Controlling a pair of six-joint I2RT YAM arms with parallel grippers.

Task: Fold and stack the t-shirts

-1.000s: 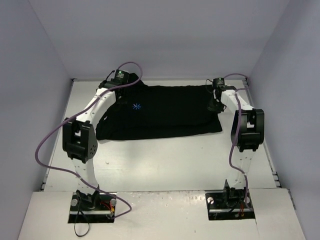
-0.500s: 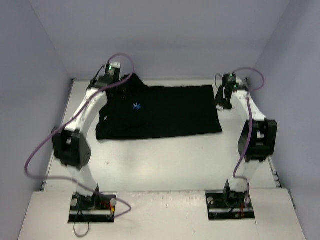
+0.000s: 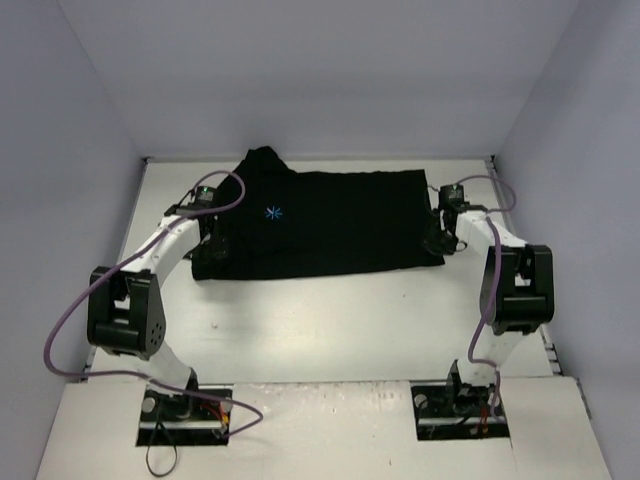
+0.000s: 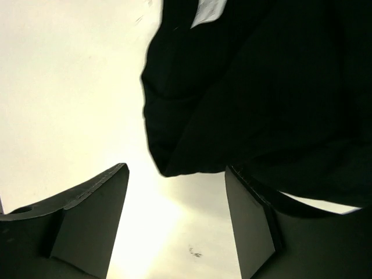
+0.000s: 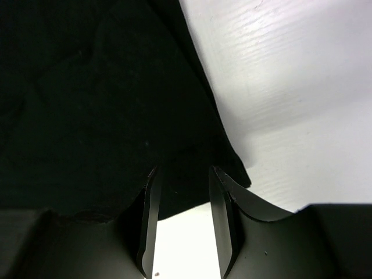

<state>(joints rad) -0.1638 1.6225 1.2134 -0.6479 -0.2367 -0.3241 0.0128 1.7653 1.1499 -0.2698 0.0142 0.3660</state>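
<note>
One black t-shirt (image 3: 330, 225) lies flat across the far half of the table, with a small blue mark (image 3: 274, 213) near its left part. My left gripper (image 3: 212, 238) is at the shirt's left edge. In the left wrist view the gripper (image 4: 174, 192) is open and empty, and a pointed corner of the shirt (image 4: 261, 87) lies just beyond the fingertips and over the right finger (image 4: 250, 226). My right gripper (image 3: 440, 240) is at the shirt's right edge. In the right wrist view the gripper (image 5: 181, 174) is open, with the shirt's corner (image 5: 116, 104) reaching between the fingertips.
The white table (image 3: 330, 320) is boxed in by pale walls at the back and both sides. Purple cables (image 3: 60, 340) loop off both arms. A white label (image 4: 206, 11) shows at the shirt's edge in the left wrist view.
</note>
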